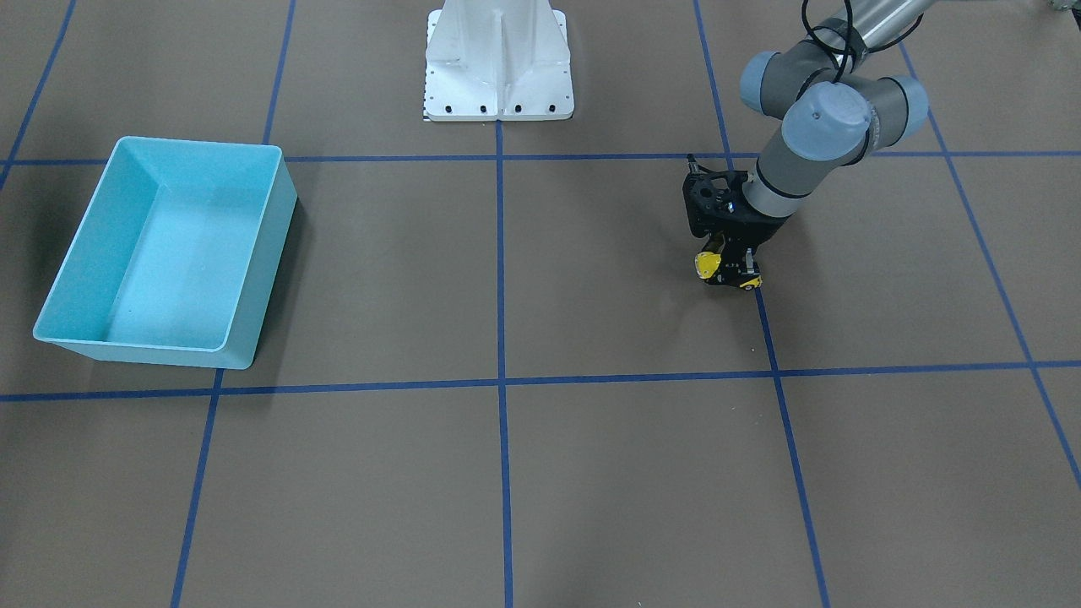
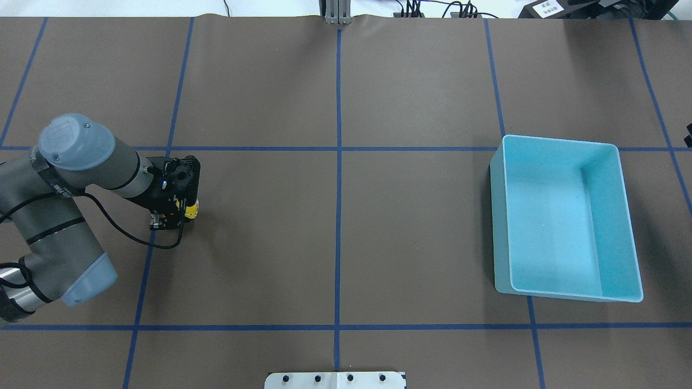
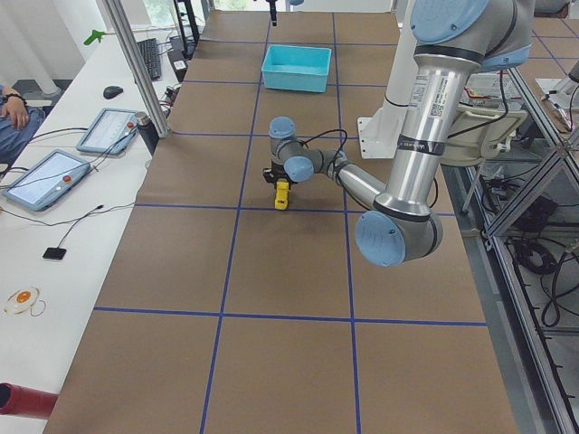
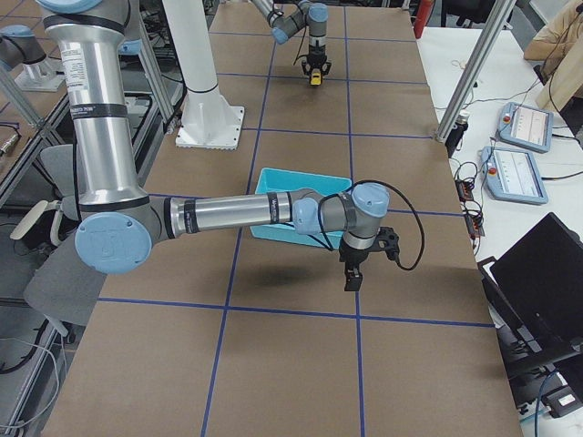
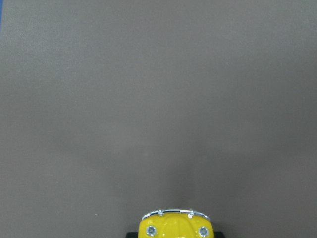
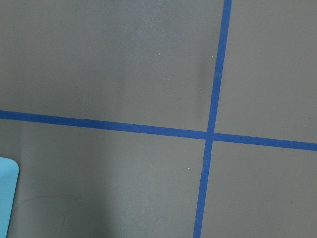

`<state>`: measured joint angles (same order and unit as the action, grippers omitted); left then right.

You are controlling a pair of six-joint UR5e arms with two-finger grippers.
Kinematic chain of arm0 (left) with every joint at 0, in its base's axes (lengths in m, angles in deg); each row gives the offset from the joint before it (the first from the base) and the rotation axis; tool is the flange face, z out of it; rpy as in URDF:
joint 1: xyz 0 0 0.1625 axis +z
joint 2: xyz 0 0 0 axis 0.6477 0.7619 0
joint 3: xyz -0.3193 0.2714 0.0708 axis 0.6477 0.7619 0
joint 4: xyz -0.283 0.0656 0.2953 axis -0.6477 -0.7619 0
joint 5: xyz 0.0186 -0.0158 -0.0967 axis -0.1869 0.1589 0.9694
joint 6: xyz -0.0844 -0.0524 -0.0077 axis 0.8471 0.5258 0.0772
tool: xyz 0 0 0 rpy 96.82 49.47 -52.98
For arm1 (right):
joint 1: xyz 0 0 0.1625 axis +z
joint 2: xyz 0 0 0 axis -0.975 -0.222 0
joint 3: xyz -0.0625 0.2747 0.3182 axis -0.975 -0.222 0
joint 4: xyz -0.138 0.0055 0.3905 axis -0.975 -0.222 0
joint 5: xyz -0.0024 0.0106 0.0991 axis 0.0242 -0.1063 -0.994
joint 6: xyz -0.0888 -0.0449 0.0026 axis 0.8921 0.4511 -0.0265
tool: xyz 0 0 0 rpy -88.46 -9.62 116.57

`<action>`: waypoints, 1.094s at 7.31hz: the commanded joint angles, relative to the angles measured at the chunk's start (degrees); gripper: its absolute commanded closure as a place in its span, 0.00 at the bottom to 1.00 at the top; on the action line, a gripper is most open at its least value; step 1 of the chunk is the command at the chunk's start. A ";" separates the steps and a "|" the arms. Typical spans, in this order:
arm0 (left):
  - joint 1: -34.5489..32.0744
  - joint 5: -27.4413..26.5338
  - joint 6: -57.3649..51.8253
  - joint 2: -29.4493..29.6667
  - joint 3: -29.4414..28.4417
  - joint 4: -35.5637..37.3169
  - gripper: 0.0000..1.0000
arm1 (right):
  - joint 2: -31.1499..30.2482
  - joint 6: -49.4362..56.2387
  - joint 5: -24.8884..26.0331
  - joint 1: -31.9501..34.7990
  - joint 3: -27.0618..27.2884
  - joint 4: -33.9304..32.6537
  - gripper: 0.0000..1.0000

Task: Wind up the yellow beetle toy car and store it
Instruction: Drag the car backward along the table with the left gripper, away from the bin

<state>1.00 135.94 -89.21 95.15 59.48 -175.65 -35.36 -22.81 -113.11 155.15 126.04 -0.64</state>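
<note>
The yellow beetle toy car is just above the brown table on the robot's left side, held between the fingers of my left gripper, which reaches down onto it. From overhead only a yellow sliver of the car shows beside the left gripper. The left wrist view shows the car's front end with two headlights at the bottom edge. The car also shows in the exterior left view. My right gripper hangs above the table near the bin; I cannot tell whether it is open or shut.
The light blue bin stands empty on the robot's right side, far from the car, and also shows in the front view. Its corner shows in the right wrist view. The white robot base is at the table's middle edge. Blue tape lines cross the table.
</note>
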 commanded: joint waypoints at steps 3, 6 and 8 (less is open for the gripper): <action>-0.53 1.55 -0.25 -1.65 -0.99 -3.40 1.00 | -0.09 0.00 0.10 -0.54 -0.41 0.00 0.00; -1.93 4.09 -0.86 -3.93 -0.99 -5.34 1.00 | 0.17 -0.09 0.10 -0.72 -0.50 0.00 0.00; -2.20 4.37 -1.74 -6.04 -0.90 -7.18 1.00 | 0.26 -0.09 0.10 -0.99 -0.50 0.00 0.00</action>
<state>-0.92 139.99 -90.55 90.35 58.51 -181.87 -35.17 -22.90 -113.02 154.35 125.56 -0.64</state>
